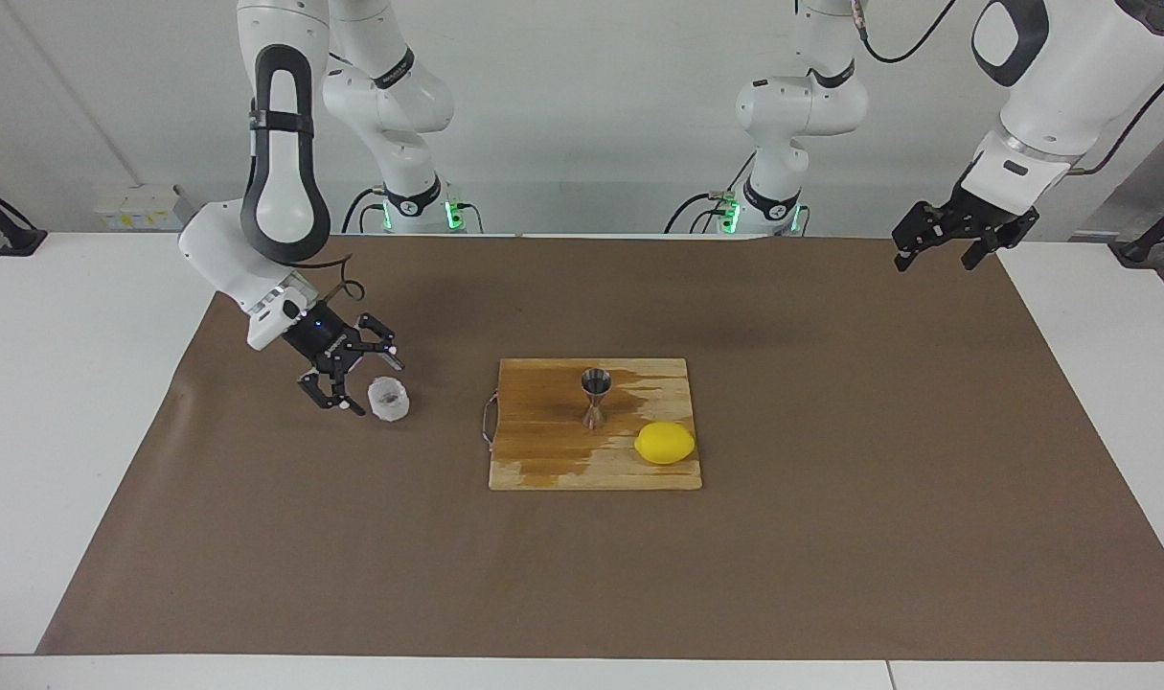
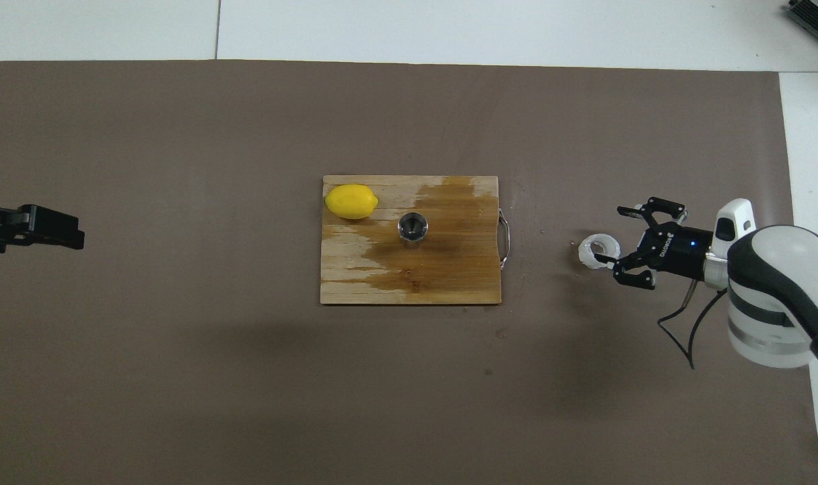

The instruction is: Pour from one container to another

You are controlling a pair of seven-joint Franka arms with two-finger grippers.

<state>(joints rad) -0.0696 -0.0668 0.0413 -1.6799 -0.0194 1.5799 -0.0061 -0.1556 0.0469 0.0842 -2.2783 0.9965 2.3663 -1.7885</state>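
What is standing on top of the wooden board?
On the wooden board stand the steel jigger, upright, and a lemon beside it. A dark wet stain covers part of the wood. The jigger's inside cannot be judged.

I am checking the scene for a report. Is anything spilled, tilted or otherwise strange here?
Yes. The wooden board carries a large dark wet-looking stain around the steel jigger, which stands upright. The plastic cup stands upright on the brown mat, toward the right arm's end. The lemon looks normal.
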